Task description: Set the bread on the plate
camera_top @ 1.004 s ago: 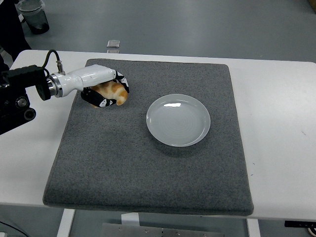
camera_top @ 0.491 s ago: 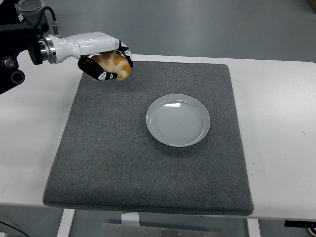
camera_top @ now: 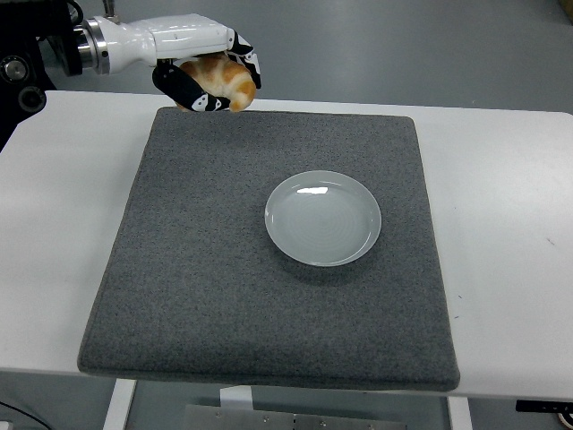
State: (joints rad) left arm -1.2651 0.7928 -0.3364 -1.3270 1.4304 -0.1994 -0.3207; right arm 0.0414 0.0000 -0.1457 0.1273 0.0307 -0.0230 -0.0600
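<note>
White counter (camera_top: 510, 224) carries a grey mat (camera_top: 197, 287) covering most of it. Pale plate (camera_top: 323, 218) sits on the mat, right of centre, nothing on it.

Left arm comes in from the upper left. Our left hand (camera_top: 208, 73) has its fingers curled around the bread (camera_top: 223, 77), pinching it from above and below; the golden crust shows between the black fingers. Right arm is out of view.

What changed: a second ago the bread was down on the mat's far-left corner with the hand closed over it. Half a second ago it was already off the mat. Now it's higher again and shifted right, above the mat's far edge. So we read the pick as done and the grasp as holding through the lift.

What's left: carry right and toward us to get over the plate, which is well apart from the hand, then lower and release. Likely risk is the bread rolling off the shallow rim if we let go high, so we'd release low and near the plate's centre.
</note>
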